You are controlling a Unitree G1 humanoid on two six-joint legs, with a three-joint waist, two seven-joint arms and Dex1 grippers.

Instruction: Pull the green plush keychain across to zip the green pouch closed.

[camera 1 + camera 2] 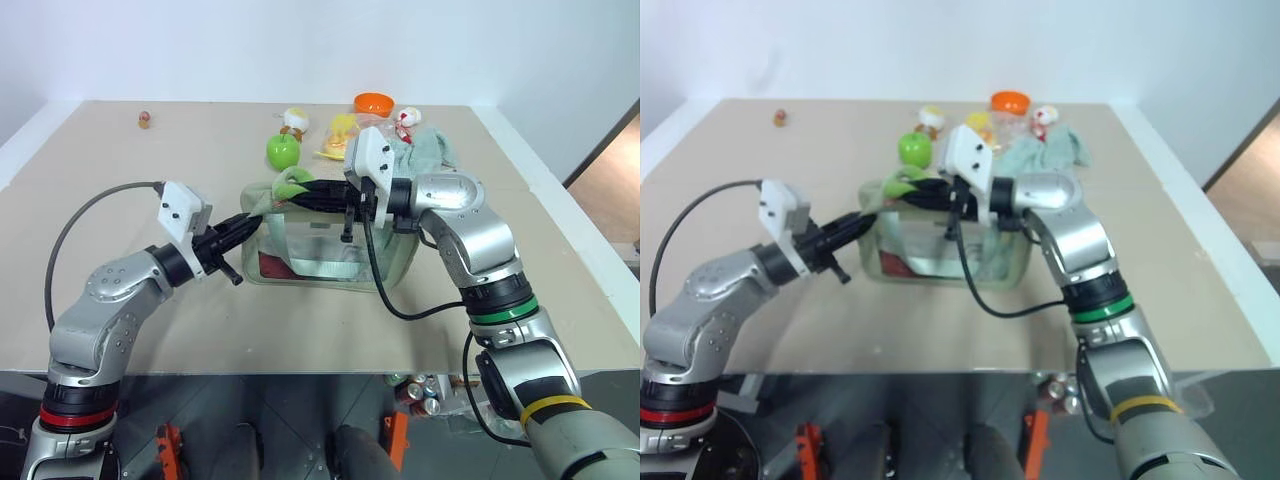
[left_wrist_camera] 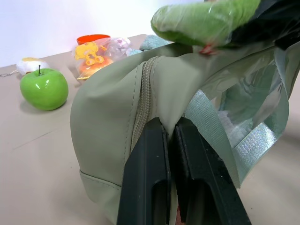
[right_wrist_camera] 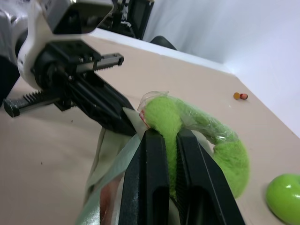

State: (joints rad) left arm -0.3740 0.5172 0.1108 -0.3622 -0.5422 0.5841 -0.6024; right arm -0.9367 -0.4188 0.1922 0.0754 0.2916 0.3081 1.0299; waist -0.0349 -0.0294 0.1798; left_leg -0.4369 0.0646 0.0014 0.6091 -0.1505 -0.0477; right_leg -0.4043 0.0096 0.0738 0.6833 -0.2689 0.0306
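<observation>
The pale sage-green boxy fabric pouch [image 1: 330, 245], mid-table, was pinched at its end by the left gripper [image 2: 169, 129], the fuzzy lime-green ring keychain [image 3: 187, 129] was clenched by the right gripper [image 3: 171, 136], and a pull along the zipper was judged next.

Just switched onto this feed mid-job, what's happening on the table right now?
The left end effector is shut on the end of the green pouch, pinching the fabric by the zipper to steady it. The right end effector reaches in level from the other side and is shut on the green plush keychain at that same end. The zip pull across has not yet begun.
</observation>
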